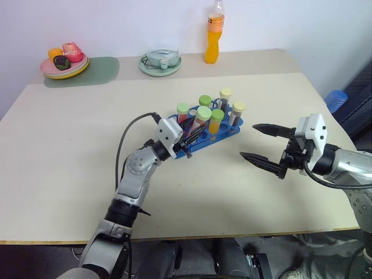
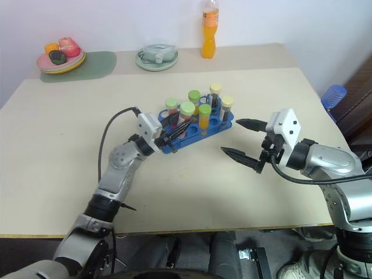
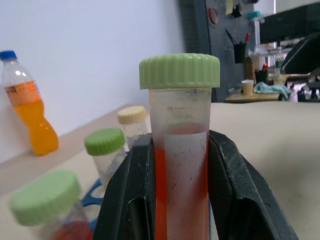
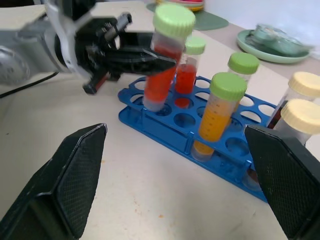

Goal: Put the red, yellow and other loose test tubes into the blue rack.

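Red test tube (image 4: 166, 60) with green cap pinched in left gripper (image 1: 187, 141), long axis near upright, slightly tilted, bottom seemingly entering hole at near-left end of blue rack (image 4: 186, 131) mid-table, seating unclear. Right gripper (image 1: 259, 145) spread wide, empty, just right of rack.

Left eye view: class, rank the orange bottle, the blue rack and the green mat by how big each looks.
1. Rack
2. Mat, close to the rack, so unsure
3. Bottle

The rack sits nearer the camera.

Capped tubes (image 1: 216, 121) upright in blue rack (image 1: 226, 133)
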Robot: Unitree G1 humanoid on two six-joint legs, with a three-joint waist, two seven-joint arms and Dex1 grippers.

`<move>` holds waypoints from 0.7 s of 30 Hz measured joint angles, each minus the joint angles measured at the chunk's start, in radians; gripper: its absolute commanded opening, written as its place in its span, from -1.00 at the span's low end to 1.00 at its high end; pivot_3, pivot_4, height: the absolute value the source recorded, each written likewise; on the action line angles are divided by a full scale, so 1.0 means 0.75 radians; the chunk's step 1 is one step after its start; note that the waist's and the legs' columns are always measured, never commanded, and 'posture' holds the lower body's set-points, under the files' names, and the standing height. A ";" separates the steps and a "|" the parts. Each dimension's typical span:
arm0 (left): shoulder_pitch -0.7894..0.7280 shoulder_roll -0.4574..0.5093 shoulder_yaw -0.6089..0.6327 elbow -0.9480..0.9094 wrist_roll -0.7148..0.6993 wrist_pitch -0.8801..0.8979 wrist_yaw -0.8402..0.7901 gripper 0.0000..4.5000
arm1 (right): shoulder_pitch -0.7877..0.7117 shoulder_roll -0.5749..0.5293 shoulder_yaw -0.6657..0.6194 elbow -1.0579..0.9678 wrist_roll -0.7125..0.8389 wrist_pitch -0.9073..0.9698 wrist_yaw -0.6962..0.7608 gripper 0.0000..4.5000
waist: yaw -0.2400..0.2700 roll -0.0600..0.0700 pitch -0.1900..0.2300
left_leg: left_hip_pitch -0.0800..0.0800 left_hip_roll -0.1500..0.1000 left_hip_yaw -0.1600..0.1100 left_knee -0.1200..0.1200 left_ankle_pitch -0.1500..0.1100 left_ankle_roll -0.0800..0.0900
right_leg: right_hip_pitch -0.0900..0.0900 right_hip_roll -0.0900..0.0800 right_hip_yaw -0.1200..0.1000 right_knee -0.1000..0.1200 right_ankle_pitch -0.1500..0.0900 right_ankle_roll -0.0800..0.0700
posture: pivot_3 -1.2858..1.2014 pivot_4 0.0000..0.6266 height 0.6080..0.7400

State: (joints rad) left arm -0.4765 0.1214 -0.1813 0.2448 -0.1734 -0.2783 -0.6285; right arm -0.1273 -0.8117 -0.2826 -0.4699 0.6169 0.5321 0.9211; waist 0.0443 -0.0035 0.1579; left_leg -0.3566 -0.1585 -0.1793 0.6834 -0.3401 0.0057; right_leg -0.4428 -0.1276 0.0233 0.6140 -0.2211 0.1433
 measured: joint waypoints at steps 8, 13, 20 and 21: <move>-0.016 -0.024 0.006 0.100 0.043 -0.102 0.027 -0.66 | 0.043 -0.033 -0.063 -0.089 0.054 0.072 -0.048 1.00 | -0.001 0.000 0.000 | 0.001 0.000 0.000 0.000 0.000 0.000 | 0.001 0.000 0.000 0.000 0.000 0.000 | 0.03 -0.52 1.00; -0.041 -0.005 0.021 0.144 0.045 -0.109 0.030 -0.66 | 0.038 -0.033 -0.063 -0.126 0.080 0.099 -0.091 1.00 | -0.003 0.000 0.000 | 0.001 0.000 0.000 0.000 0.000 0.000 | 0.001 0.000 0.000 0.000 0.000 0.000 | 0.03 -0.52 1.00; -0.050 -0.005 0.023 0.167 0.044 -0.114 0.029 -0.66 | 0.011 -0.033 -0.053 -0.128 0.092 0.120 -0.128 1.00 | -0.004 0.000 0.000 | 0.002 0.000 0.000 0.000 0.000 0.000 | 0.001 0.000 0.000 0.001 0.000 0.000 | 0.03 -0.52 1.00; -0.050 -0.007 0.023 0.169 0.043 -0.114 0.027 -0.66 | 0.009 -0.033 -0.053 -0.128 0.094 0.122 -0.132 1.00 | -0.004 0.000 -0.001 | 0.002 0.000 0.000 0.000 0.000 0.000 | 0.001 0.000 0.000 0.001 0.000 0.000 | 0.03 -0.52 1.00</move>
State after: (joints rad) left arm -0.5137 0.1163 -0.1644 0.3716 -0.1408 -0.3641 -0.6081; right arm -0.1208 -0.8368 -0.3221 -0.5659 0.6875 0.6233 0.8220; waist 0.0414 -0.0038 0.1575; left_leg -0.3553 -0.1583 -0.1790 0.6836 -0.3401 0.0058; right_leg -0.4423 -0.1273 0.0235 0.6144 -0.2210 0.1435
